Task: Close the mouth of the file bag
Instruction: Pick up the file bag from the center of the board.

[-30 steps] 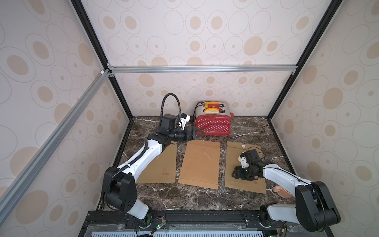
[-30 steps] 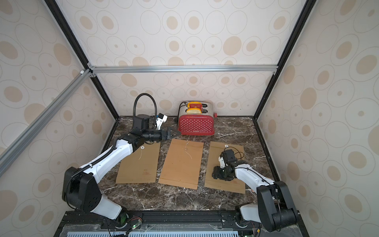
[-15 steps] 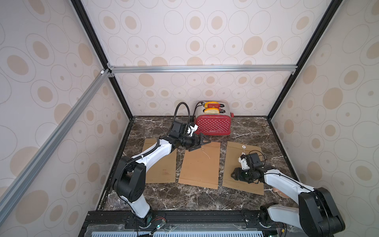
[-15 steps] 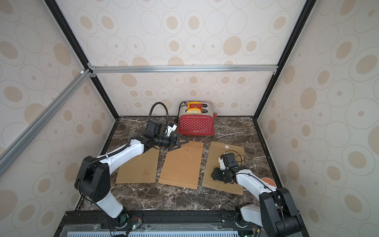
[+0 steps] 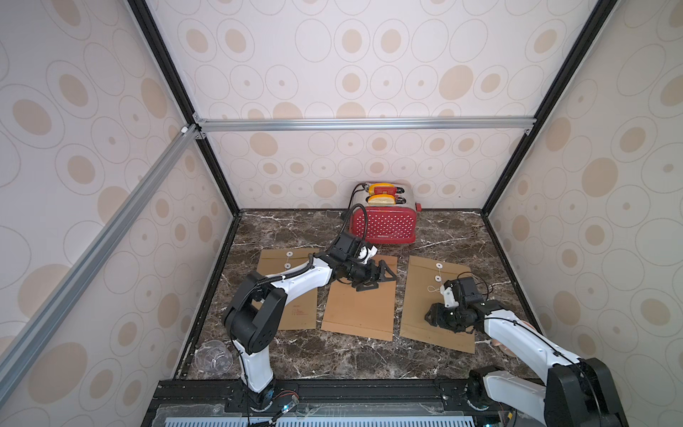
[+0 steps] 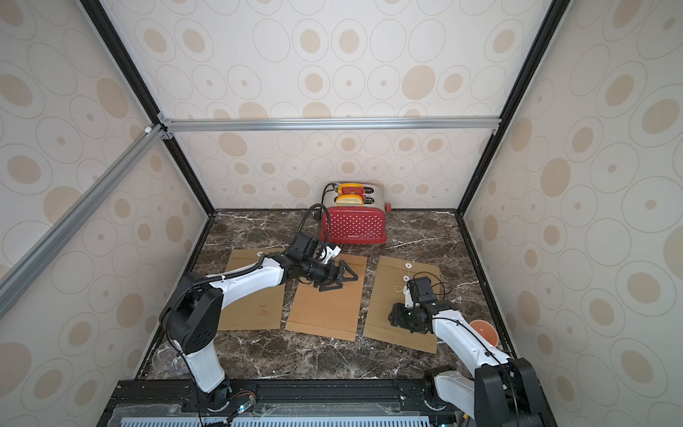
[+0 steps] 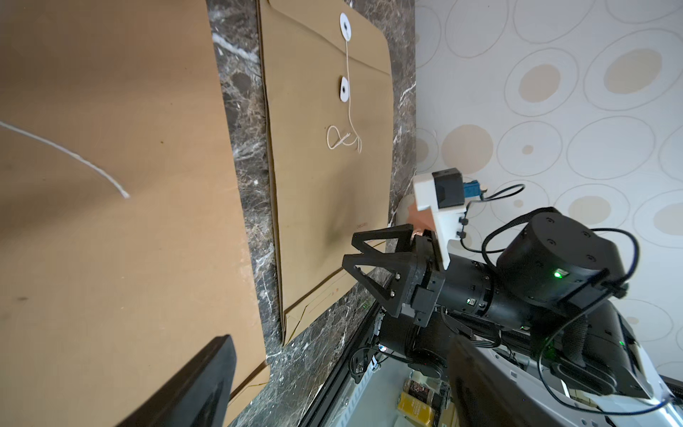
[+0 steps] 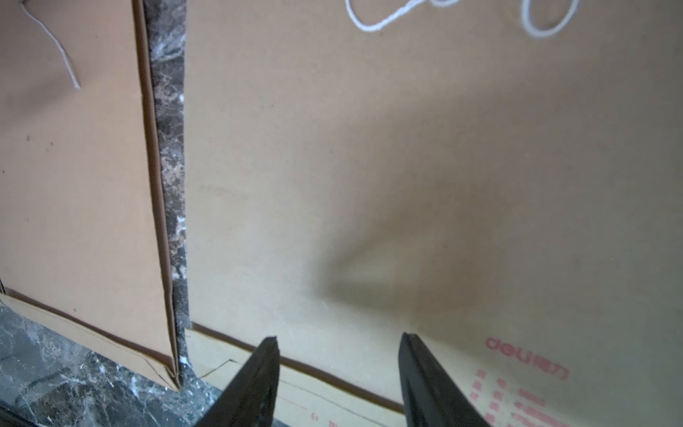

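Three brown file bags lie side by side on the marble table: left [image 5: 301, 310], middle [image 5: 358, 310] and right [image 5: 421, 292]. My left gripper [image 5: 380, 281] hovers open over the far end of the middle bag [image 7: 111, 222], hiding its mouth; a loose white string [image 7: 74, 155] trails on that bag. My right gripper [image 5: 428, 318] stands open just above the near part of the right bag [image 8: 406, 185], nothing between its fingers [image 8: 271, 351]. The right bag's two white discs [image 7: 344, 88] and looped string [image 7: 343, 138] show beyond it.
A red toaster [image 5: 384, 225] with bread in it stands at the back, just behind the left wrist. A clear cup [image 5: 213, 360] sits at the front left corner, an orange bowl [image 6: 484, 331] at the right edge by the right arm. Black frame posts ring the table.
My left arm has come lower and nearer, from just beyond the middle bag to over its far end. My right gripper has stayed almost still over the right bag.
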`<action>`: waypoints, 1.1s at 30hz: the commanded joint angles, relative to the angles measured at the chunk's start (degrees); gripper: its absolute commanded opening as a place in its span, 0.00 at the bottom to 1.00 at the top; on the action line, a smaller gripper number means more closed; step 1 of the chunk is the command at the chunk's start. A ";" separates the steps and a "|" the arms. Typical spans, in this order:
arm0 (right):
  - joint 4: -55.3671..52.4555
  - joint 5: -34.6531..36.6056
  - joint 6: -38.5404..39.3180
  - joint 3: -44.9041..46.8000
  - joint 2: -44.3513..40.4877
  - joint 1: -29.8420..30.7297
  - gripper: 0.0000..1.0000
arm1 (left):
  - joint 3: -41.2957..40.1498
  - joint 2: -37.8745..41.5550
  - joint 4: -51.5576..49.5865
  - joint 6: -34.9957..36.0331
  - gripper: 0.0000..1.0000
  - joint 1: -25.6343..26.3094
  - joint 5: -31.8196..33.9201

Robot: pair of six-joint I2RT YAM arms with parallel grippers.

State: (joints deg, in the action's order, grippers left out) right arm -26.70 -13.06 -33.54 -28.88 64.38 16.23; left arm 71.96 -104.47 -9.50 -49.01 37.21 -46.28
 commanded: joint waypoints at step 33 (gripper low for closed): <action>6.67 -8.04 0.74 6.45 1.64 -1.24 0.51 | 18.34 -20.53 -2.96 5.44 0.85 6.65 1.85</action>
State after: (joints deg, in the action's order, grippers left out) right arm -16.51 -20.82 -33.41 -24.47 66.06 15.07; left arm 87.85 -123.26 -16.29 -43.48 43.77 -42.68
